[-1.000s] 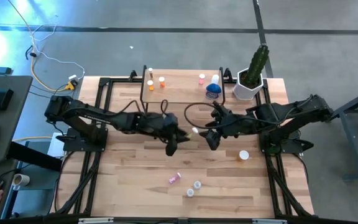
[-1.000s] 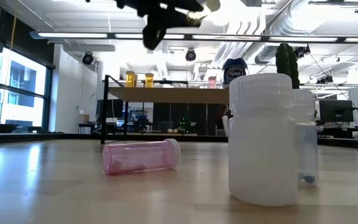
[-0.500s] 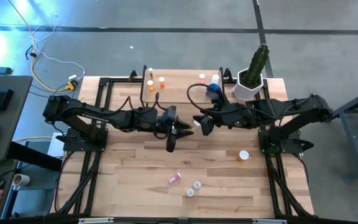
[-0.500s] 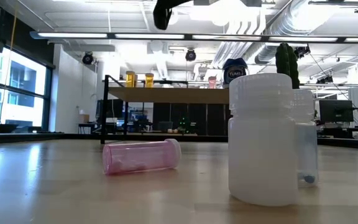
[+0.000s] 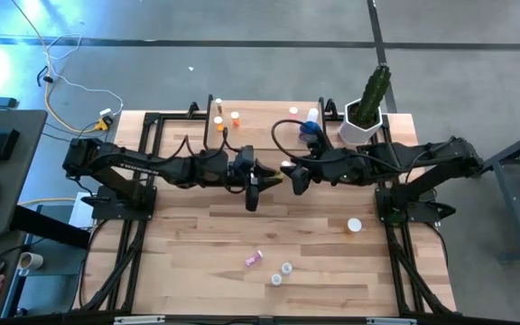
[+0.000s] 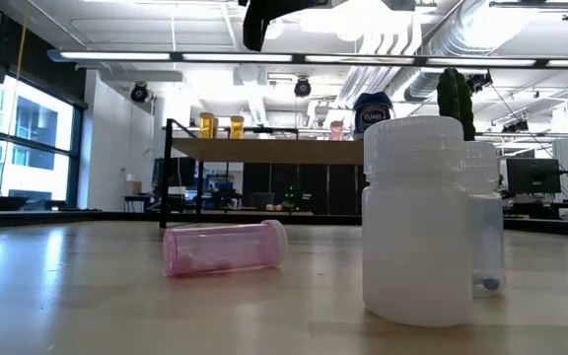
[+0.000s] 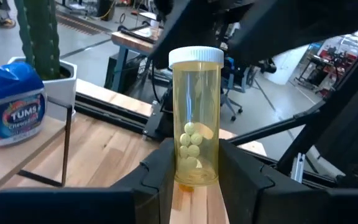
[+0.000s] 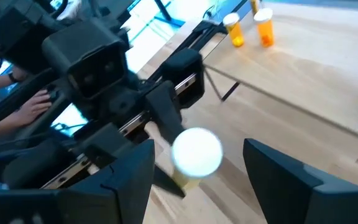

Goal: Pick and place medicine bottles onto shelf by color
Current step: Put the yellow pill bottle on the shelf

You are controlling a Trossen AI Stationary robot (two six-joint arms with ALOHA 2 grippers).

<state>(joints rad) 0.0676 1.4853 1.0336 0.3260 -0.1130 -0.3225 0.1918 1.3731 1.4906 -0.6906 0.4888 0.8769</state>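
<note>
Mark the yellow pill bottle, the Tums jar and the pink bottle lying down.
yellow pill bottle (image 7: pixel 195 118), left wrist view, mid body.
Tums jar (image 7: pixel 12 112), left wrist view, label.
pink bottle (image 6: pixel 223 248), low view, side wall.

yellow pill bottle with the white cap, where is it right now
The yellow pill bottle stands upright, clamped in the left gripper, held above mid-table in the high view, directly facing the open right gripper, just in front of the shelf.

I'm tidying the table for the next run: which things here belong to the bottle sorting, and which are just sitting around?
Belongs to the job:
- yellowish bottle gripped by the left hand
- right hand, open around that bottle's white cap
- shelf
- orange bottles
- blue jar
- pink bottle

Just lying about:
- cactus pot
</note>
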